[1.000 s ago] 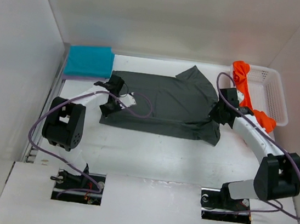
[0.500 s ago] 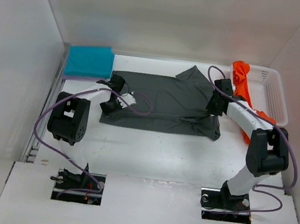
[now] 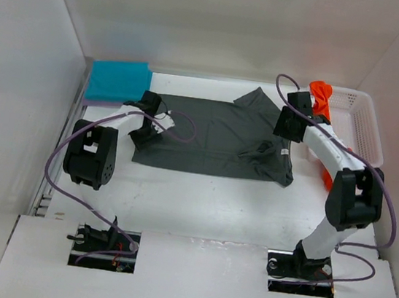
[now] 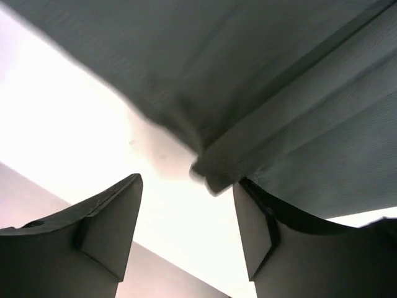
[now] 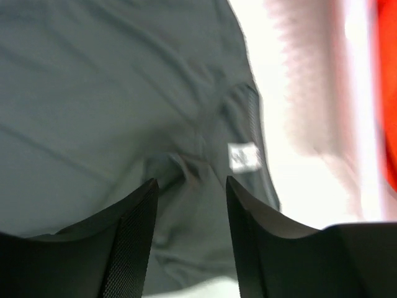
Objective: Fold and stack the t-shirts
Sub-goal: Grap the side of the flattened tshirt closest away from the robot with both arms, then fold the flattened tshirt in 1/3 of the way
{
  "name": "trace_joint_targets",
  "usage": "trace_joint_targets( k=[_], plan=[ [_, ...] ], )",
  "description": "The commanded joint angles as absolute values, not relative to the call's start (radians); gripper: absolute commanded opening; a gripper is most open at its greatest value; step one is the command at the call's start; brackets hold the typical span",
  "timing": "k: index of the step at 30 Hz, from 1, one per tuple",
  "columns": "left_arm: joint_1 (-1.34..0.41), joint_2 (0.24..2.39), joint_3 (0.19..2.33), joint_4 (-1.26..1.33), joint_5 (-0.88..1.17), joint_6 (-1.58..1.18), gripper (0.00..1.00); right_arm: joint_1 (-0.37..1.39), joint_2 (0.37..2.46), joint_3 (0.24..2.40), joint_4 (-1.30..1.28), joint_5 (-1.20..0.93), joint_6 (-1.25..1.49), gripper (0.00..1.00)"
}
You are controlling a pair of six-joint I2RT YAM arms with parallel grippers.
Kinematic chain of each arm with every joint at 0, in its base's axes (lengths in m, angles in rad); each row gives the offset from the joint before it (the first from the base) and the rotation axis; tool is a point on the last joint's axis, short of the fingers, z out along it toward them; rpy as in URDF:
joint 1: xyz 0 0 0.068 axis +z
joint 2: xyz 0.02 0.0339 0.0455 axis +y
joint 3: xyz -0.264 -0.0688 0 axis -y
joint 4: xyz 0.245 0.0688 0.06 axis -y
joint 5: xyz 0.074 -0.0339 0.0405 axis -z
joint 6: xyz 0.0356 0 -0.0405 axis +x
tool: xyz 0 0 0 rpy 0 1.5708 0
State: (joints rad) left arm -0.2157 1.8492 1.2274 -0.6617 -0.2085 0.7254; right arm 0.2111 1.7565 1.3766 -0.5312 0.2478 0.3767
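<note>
A dark grey t-shirt lies spread flat in the middle of the table, with a white label near its right edge. My left gripper hovers at its left edge, open; in the left wrist view a folded corner of the shirt sits just ahead of the open gripper, not between the fingers. My right gripper is open above the shirt's right side, with nothing held. A folded teal t-shirt rests at the back left. An orange t-shirt hangs over the basket.
The white mesh basket stands at the back right, close to my right arm. White walls close off the left, the back and the right. Cables loop from both arms over the table.
Both grippers moved toward the back over the grey t-shirt, then opened and let go of it. The shirt's near edge now lies a little farther back.
</note>
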Motion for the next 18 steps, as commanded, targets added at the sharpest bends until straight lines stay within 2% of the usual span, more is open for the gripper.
trace_joint_targets(
  k=[1, 8, 12, 18],
  plan=[
    [-0.193, 1.725, 1.258, -0.644, -0.229, 0.759, 0.60, 0.229, 1.597, 1.310, -0.647, 0.302, 0.371, 0.53],
    [-0.316, 1.542, 1.024, -0.624, -0.202, 0.902, 0.64, 0.232, 1.407, 1.040, -0.723, 0.161, 0.503, 0.49],
    [-0.370, 1.555, 0.937, -0.572, -0.212, 0.894, 0.64, 0.196, 1.370, 0.942, -0.703, 0.091, 0.534, 0.48],
    [-0.374, 1.643, 0.933, -0.494, -0.227, 0.862, 0.63, 0.182, 1.410, 0.905, -0.660, 0.066, 0.534, 0.49]
  ],
)
